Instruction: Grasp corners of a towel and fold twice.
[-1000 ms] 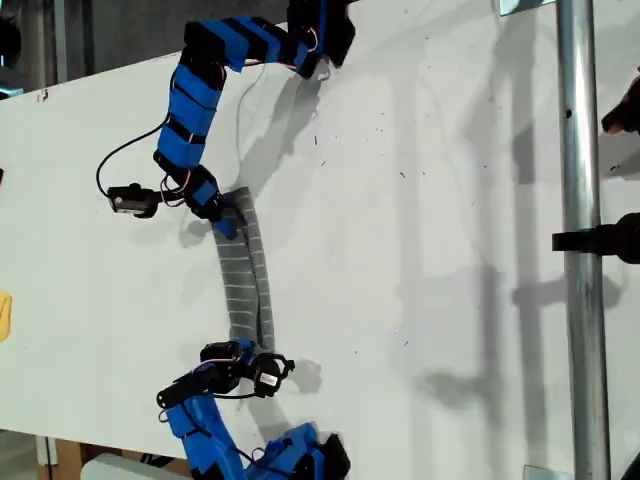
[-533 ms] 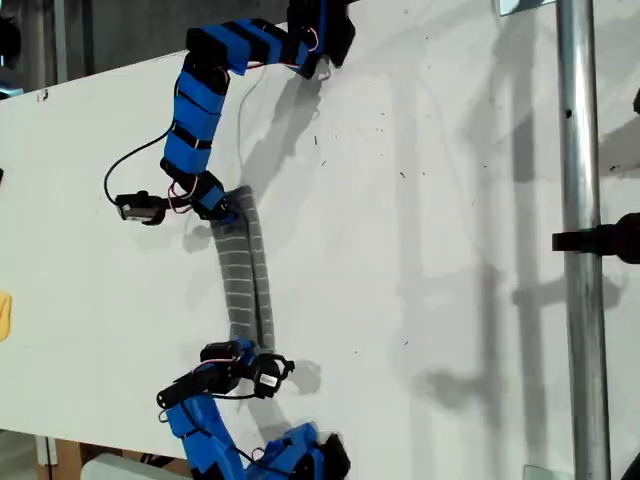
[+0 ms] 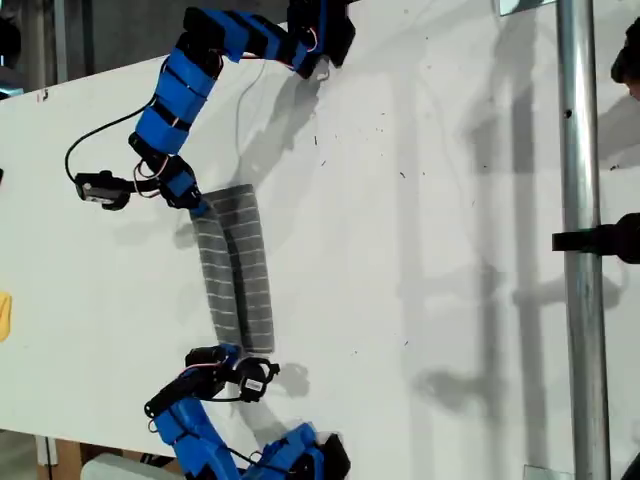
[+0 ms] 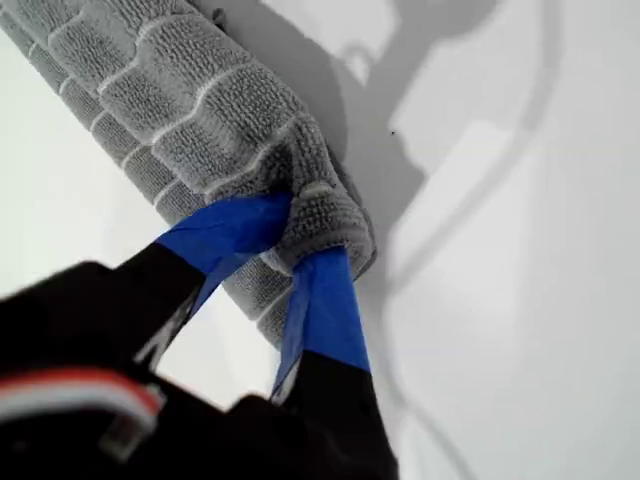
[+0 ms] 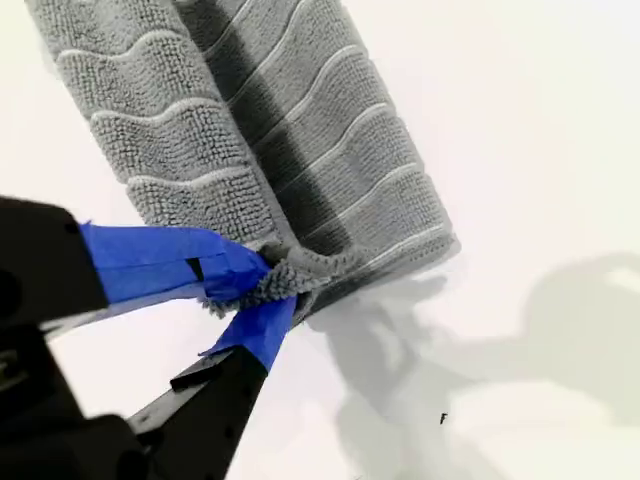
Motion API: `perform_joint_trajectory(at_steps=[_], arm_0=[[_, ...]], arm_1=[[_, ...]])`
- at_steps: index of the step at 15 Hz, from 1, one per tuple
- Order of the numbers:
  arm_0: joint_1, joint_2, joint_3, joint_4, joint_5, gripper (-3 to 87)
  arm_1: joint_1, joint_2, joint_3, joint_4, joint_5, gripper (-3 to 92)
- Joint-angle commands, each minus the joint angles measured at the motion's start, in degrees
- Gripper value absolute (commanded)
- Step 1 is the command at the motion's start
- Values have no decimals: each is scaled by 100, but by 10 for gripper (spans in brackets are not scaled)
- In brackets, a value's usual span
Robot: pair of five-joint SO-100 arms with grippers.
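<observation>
My first gripper (image 4: pixel 300 240) is shut tight. Its two blue-taped fingers (image 4: pixel 325 310) pinch one corner (image 4: pixel 335 215) of the towel (image 4: pixel 170 90). The rest of the grey cloth runs straight away from the claw.

My second gripper (image 5: pixel 268 292) is shut tight too. It pinches another corner (image 5: pixel 320 265), and the stripes lie just past its tips.

In the exterior view the towel (image 3: pixel 235 270) is a long, thin folded band on the white table (image 3: pixel 420 250). It stretches from one arm's claw to the other, and its white stripes go across the band.
</observation>
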Motion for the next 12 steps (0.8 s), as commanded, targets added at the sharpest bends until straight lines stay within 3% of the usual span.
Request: perform_joint_trajectory(at_steps=[1, 6, 12], arm_0=[[-352, -149, -782, 35, 255, -28], [-448, -562, -1362, 211, 369, -26], [1046, -510, -853, 167, -817, -27]], arm_1=[[281, 519, -642, -62, -123, -2], [220, 668, -668, 176, -167, -2], [-299, 1397, 88, 1310, 141, -2]])
